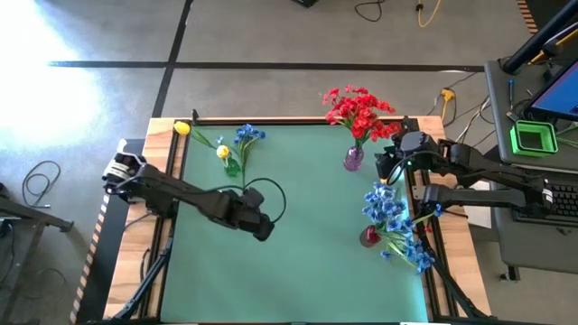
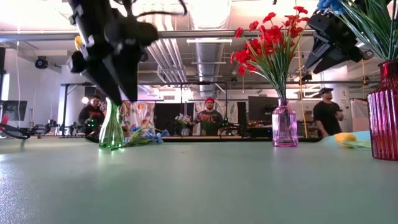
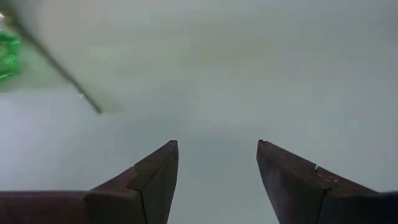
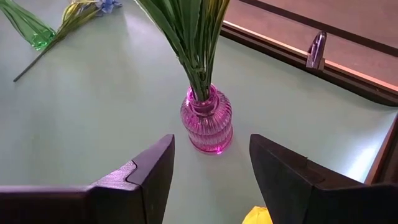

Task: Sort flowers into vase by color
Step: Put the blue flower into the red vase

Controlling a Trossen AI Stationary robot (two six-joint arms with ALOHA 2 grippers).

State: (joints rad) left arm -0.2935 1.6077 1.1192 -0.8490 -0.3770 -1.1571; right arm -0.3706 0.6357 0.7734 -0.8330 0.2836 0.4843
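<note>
Smooth green matting covers the table (image 1: 298, 262), which has a pale wooden edge and black rails down its sides. Behind it is a big room where a few people stand far off.

A small pink vase (image 1: 353, 159) of ribbed glass stands near the far right side of the table, and the red flowers (image 1: 358, 110) stand in it on thin green stems. A dark red glass vase (image 1: 370, 236) stands closer on the right, packed with fluffy blue flowers (image 1: 395, 221). A thin green glass vase (image 1: 233, 166) sits on the far left. A blue flower (image 1: 248, 134) and a yellow flower (image 1: 223, 153) are at it, and another yellow flower (image 1: 182, 128) stands in it, leaning toward the far left corner.

The left gripper (image 1: 263, 228) is at the end of a long dark arm that reaches low across the middle of the mat. Its two flat fingers (image 3: 155, 180) are spread apart, with only bare mat between them.

The right gripper (image 1: 387, 163) hangs just beside the pink vase, pointing down at it. Its fingers (image 4: 149, 180) are also apart and hold nothing.
</note>
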